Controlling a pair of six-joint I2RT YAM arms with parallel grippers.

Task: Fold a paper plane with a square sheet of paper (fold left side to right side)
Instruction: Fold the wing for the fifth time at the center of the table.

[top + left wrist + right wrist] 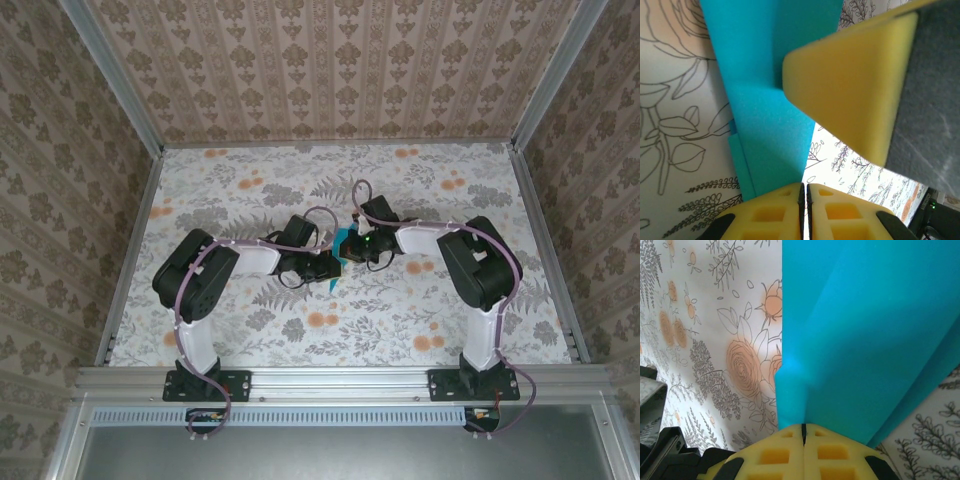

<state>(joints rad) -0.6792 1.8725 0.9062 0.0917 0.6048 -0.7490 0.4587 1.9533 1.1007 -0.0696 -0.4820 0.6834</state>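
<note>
Both arms are bent at the elbow and reach inward, so their wrists meet just above the middle of the overhead frame. The left gripper (pixel 330 263) comes in from the lower left and the right gripper (pixel 356 248) from the right, almost touching each other. Between them sits the blue paper (pixel 343 244), folded and lifted partly off the table (pixel 420 320).

In the left wrist view, the left gripper (pixel 804 189) is pinched tight at the bottom edge, with the lower end of the paper (pixel 765 75) caught in its seam. One yellow finger (pixel 850 85) of the right gripper crowds the upper right, lying against the paper. In the right wrist view, the right gripper (pixel 803 430) is likewise clenched on the paper (pixel 865 330), which rises from its seam across the right side.

Bare flowered tabletop lies open on all sides of the pair. Wallpapered walls (pixel 330 60) close off the left, top and right.
</note>
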